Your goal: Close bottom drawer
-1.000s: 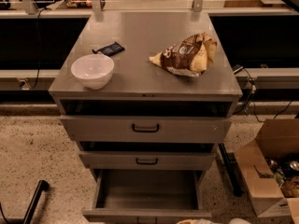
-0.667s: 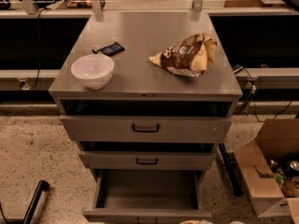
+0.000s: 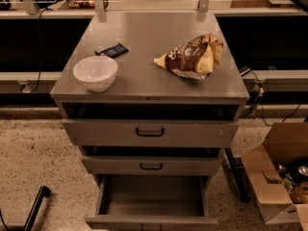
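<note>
Still open bottom drawer [image 3: 153, 198], hand unseen

table [image 3: 159, 30] plain grey metal | bottom drawer [image 3: 153, 202] grey front, plain grey inside | drawer handles [image 3: 149, 133] dark | bowl [image 3: 95, 72] white | snack bag [image 3: 191, 57] brown and tan-yellow, pale print | small packet [image 3: 112, 50] blackish-blue | floor [image 3: 33, 153] beige, dark-speckled | cardboard box [image 3: 267, 177] tan | gripper out of frame

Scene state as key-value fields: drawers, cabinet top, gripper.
bottom drawer: pulled far out, nothing visible inside
middle drawer: further in than the bottom one
top drawer: likewise further in
cabinet top: white bowl left, chip bag right, dark packet behind the bowl
off to the right: open cardboard box
gripper: not in view
</note>
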Controlling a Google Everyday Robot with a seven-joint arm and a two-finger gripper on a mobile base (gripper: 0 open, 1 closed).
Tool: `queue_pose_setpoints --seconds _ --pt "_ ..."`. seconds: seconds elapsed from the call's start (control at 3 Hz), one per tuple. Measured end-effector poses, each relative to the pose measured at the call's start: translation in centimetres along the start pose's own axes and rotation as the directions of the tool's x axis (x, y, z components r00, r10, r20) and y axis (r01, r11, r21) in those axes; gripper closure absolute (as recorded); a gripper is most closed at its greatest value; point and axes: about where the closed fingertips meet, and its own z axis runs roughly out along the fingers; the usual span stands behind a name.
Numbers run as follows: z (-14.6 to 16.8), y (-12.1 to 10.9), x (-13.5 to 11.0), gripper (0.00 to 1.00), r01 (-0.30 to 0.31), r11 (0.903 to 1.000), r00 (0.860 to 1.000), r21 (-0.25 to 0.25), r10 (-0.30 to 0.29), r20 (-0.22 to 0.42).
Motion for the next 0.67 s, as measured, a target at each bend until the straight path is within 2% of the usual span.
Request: queue_pose_setpoints --seconds 0.67 --pt "4.9 -1.1 1.8 1.00 0.076 0.9962 0.997 0.042 -0.075 -0.026"
